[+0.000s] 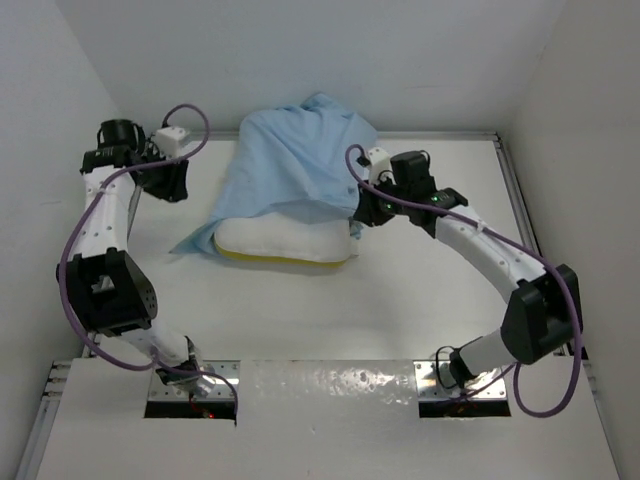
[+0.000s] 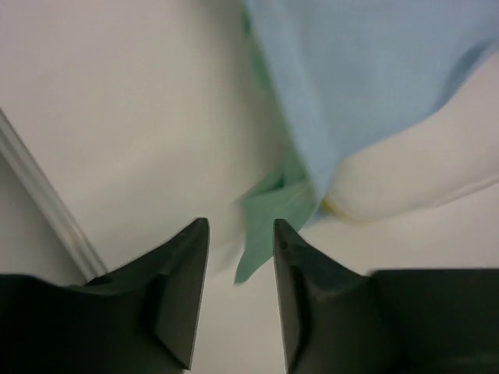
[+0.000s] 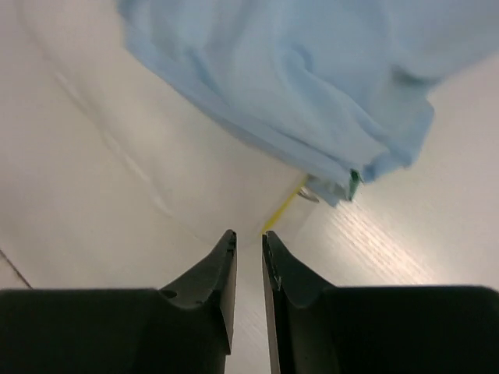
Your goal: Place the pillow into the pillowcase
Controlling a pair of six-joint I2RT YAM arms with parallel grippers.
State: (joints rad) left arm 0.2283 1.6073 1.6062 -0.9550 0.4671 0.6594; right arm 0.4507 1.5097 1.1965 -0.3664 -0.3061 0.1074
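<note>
While the pillowcase [image 1: 295, 160] is draped over the far half of the centred pillow [image 1: 285, 243], the left gripper [image 2: 240, 226] and right gripper [image 3: 248, 235] are seen slightly parted and empty, so it could be dragged off by careless regrasping.

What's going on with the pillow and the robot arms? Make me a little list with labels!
pillow: white, near edge uncovered
pillowcase: light blue, covering the pillow's far part
left gripper: open, empty, left of the pillow
right gripper: slightly open, empty, at the pillow's right end
job: not finished
</note>
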